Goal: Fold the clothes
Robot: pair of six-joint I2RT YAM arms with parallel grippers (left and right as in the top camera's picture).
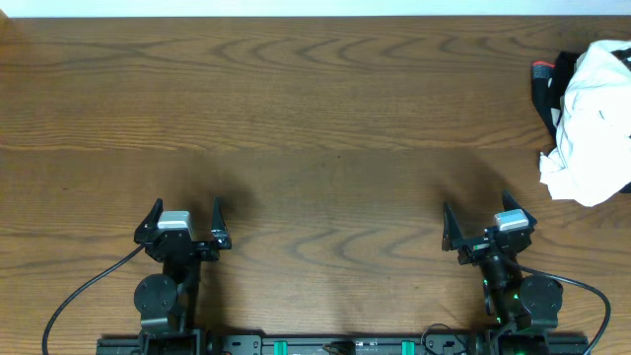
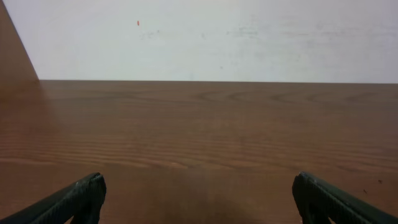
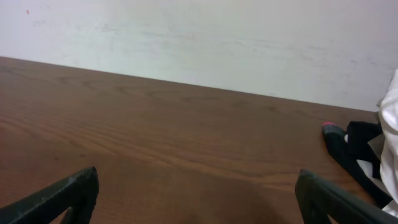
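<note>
The clothes [image 1: 597, 123] lie bunched in a white, wrinkled heap with black parts at the table's far right edge, partly cut off by the frame; a white and black corner of the clothes [image 3: 385, 134] shows at the right of the right wrist view. My left gripper [image 1: 184, 213] rests open near the front left, nothing between its fingers [image 2: 84, 193]. My right gripper [image 1: 475, 210] stands open near the front right, a good distance in front of and left of the heap, with empty fingers [image 3: 74, 190].
The wooden table [image 1: 315, 118] stretches from the arms' bases to a pale wall [image 2: 205, 37] at the back. A small red-tipped black piece [image 1: 541, 69] sticks out at the heap's left side. Cables [image 1: 74, 296] trail from both bases.
</note>
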